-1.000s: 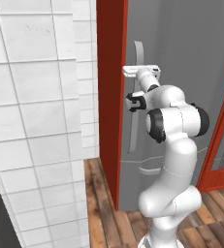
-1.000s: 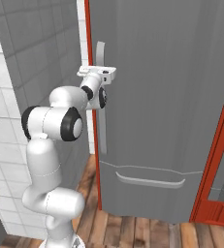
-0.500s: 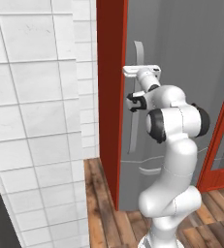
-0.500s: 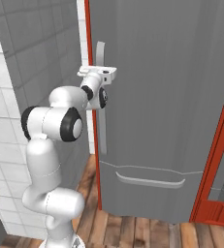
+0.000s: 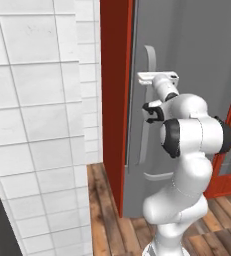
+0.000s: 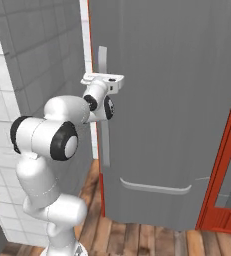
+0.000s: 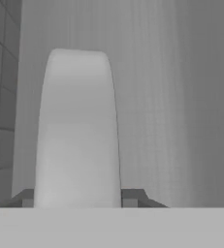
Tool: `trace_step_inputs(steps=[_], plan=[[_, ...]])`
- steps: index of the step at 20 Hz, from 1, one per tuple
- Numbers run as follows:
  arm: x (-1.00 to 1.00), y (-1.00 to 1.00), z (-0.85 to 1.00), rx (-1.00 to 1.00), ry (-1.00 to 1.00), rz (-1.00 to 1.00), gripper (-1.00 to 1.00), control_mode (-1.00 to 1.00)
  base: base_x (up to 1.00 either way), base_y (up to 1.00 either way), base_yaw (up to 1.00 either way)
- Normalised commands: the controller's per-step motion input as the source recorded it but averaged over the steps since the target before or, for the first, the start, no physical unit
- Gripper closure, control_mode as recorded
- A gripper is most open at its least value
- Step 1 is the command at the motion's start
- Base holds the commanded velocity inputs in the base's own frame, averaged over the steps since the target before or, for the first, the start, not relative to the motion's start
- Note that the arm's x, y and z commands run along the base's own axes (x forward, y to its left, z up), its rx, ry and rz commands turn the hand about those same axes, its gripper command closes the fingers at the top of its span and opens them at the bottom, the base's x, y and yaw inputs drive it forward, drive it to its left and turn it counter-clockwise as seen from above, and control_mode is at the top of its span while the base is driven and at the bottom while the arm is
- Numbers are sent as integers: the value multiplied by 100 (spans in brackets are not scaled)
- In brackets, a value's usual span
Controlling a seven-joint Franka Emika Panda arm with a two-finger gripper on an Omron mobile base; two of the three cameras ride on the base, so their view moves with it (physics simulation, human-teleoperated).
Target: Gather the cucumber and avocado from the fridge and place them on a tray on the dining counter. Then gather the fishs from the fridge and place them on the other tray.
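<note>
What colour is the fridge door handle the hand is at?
Pale grey handle, lighter than the grey door; clearest in the hand view.

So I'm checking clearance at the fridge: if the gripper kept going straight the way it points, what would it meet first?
Probably the fridge door: the gripper straddles the upright handle, grey door panel close behind it.

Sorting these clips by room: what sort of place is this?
Most likely a kitchen: a tall grey fridge door with a long vertical handle, white tiled wall beside it, and a wood plank floor.
</note>
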Motion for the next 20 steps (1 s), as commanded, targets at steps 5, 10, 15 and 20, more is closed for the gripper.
trace_step_inputs(steps=[5, 10, 15, 20], plan=[[-92, -97, 0, 0, 4, 0, 100, -100, 0, 0, 0], [-89, -98, 0, 0, 4, 0, 100, -100, 0, 0, 0], [-70, -99, 0, 0, 8, 2, 100, -100, 0, 0, 0], [-63, -100, 0, 0, 8, 5, 100, -100, 0, 0, 0]])
